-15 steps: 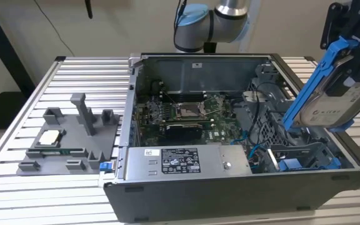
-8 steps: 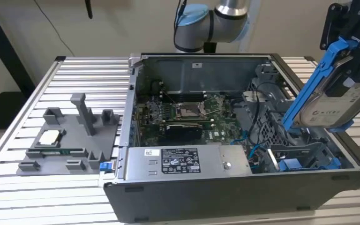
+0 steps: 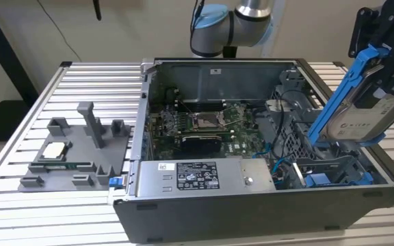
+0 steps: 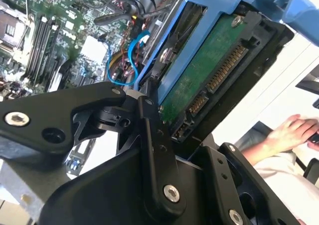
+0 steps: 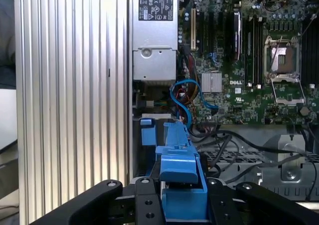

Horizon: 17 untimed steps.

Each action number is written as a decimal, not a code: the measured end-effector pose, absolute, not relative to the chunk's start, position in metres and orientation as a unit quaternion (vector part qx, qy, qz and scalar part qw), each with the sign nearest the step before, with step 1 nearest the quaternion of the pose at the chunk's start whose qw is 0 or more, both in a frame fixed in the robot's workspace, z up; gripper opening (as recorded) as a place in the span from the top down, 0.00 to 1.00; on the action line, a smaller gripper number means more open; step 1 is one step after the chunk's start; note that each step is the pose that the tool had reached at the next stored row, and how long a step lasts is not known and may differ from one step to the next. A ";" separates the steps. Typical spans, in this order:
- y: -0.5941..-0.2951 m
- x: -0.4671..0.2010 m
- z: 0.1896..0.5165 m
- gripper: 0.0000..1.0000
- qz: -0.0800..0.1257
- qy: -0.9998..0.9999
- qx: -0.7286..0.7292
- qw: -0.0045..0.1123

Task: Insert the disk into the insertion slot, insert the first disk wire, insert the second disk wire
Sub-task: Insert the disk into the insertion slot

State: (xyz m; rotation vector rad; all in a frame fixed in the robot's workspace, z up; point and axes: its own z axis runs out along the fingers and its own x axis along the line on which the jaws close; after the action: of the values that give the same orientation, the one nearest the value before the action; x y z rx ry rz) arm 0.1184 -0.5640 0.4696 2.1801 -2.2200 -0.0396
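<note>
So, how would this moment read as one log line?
pincer: shut on disk | disk: tilted over computer case | insertion: not done

Lighting: bright, even, diffuse. Glare: table point(image 5: 75, 85) slats, first wrist view. Shadows: soft, inside case point(image 3: 211, 82), exterior view. Underexposed: gripper point(image 5: 182, 205), near-black.

exterior view overlooks the open case point(image 3: 266, 215); both wrist views share its motherboard point(image 4: 55, 31) point(image 5: 239, 85).

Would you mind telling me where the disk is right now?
The disk is at the exterior view's right, held tilted by the end effector above the drive bay of the case, not yet inserted.
</note>
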 end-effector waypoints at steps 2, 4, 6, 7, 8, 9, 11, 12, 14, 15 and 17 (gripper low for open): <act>-0.564 0.118 0.467 0.67 -0.013 -0.713 0.701 0.015; -0.564 0.118 0.464 0.67 -0.013 -0.713 0.701 0.015; -0.564 0.118 0.462 0.67 -0.013 -0.713 0.701 0.015; -0.564 0.118 0.461 0.67 -0.013 -0.713 0.701 0.015; -0.564 0.118 0.461 0.67 -0.013 -0.713 0.701 0.015; -0.564 0.118 0.461 0.67 -0.013 -0.713 0.701 0.015; -0.564 0.118 0.461 0.67 -0.013 -0.713 0.700 0.015; -0.564 0.118 0.461 0.67 -0.013 -0.714 0.700 0.015; -0.564 0.118 0.461 0.67 -0.013 -0.714 0.700 0.015; -0.564 0.118 0.461 0.67 -0.013 -0.714 0.700 0.015; -0.564 0.118 0.460 0.67 -0.013 -0.714 0.700 0.015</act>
State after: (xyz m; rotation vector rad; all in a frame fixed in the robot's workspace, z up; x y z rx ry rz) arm 0.1184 -0.5640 0.4602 2.1796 -2.2208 -0.0400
